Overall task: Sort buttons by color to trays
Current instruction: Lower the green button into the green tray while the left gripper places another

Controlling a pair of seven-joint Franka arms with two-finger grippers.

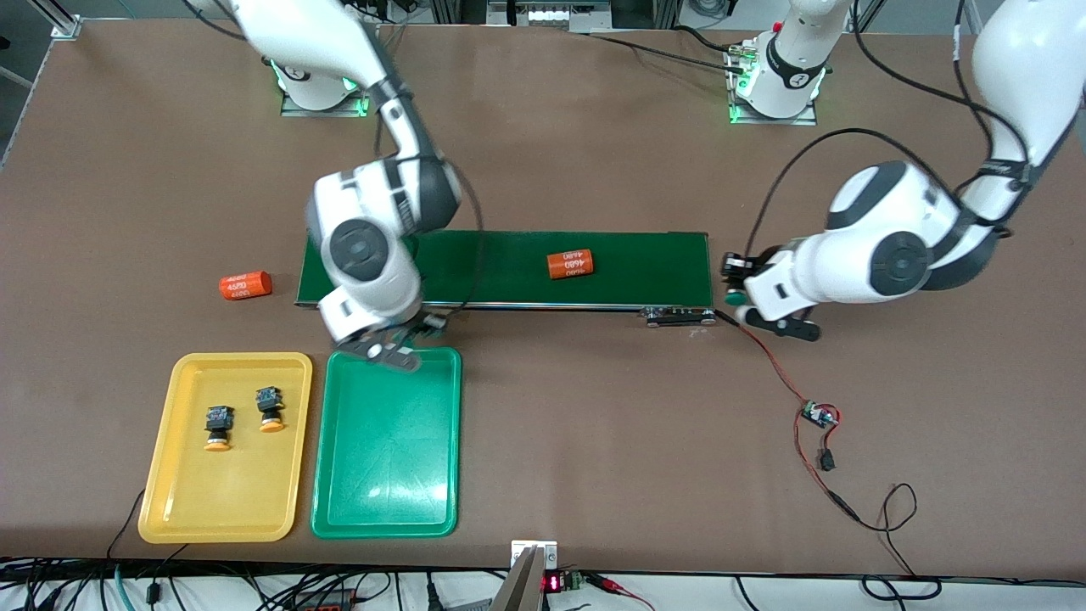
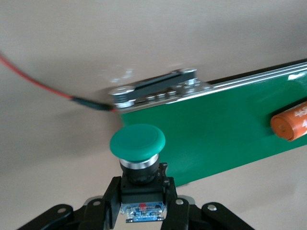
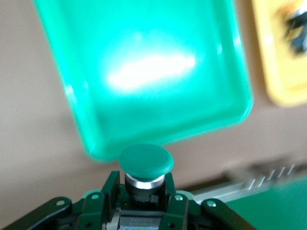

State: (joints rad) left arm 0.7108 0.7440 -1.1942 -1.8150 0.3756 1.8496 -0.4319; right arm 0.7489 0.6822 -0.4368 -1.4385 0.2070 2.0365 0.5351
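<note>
The left gripper clamps a green button above the table, near the green belt's end and an orange cylinder.

Yellow tray and green tray sit side by side, long sides parallel, on the table edge nearest the front camera; yellow toward the right arm's end.

Two yellow-capped buttons lie in the yellow tray, caps pointing 6 o'clock in the front view.

One green button is over the green tray's rim.

Another green button is past the belt's end, off the trays.
</note>
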